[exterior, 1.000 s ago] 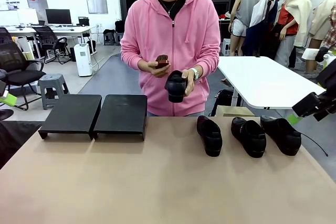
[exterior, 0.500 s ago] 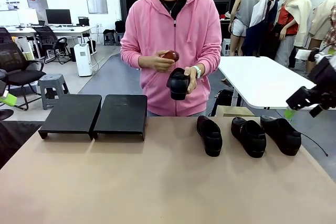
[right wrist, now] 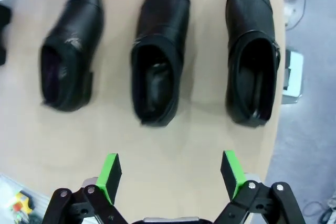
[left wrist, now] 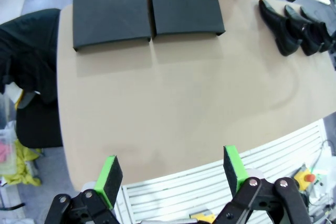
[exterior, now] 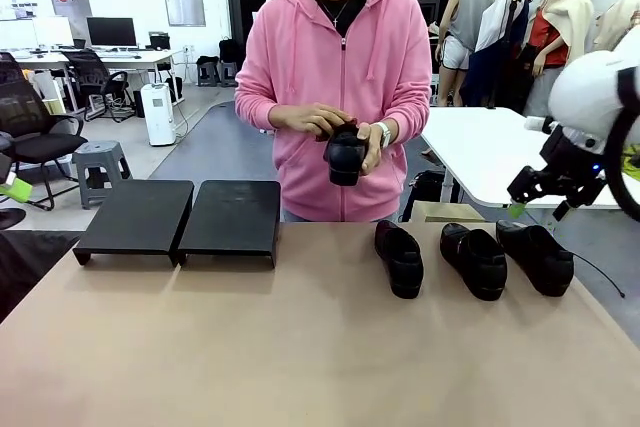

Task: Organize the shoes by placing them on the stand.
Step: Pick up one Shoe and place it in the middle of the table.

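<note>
Three black glossy shoes stand in a row at the table's right: one (exterior: 400,258), a middle one (exterior: 475,261) and the rightmost (exterior: 537,256). A person in a pink hoodie holds another shoe (exterior: 345,154) in both hands above the far edge. The stand is two low black platforms (exterior: 137,215) (exterior: 232,217) side by side at the far left. My right gripper (exterior: 535,209) hangs open just above the rightmost shoe. Its wrist view looks down on the shoes (right wrist: 68,72) (right wrist: 160,72) (right wrist: 254,66) past its green pads (right wrist: 109,174). My left gripper (left wrist: 170,174) is open high over the near table edge.
The tan table (exterior: 300,347) is bare in the middle and front. A white table (exterior: 500,152) stands behind at the right. Office chairs and a stool (exterior: 100,162) are at the far left. A dark chair (left wrist: 26,66) sits beside the table's left end.
My right arm has swung in from the right edge and now hangs closer over the rightmost shoe. The person has brought the other hand down onto the held shoe.
</note>
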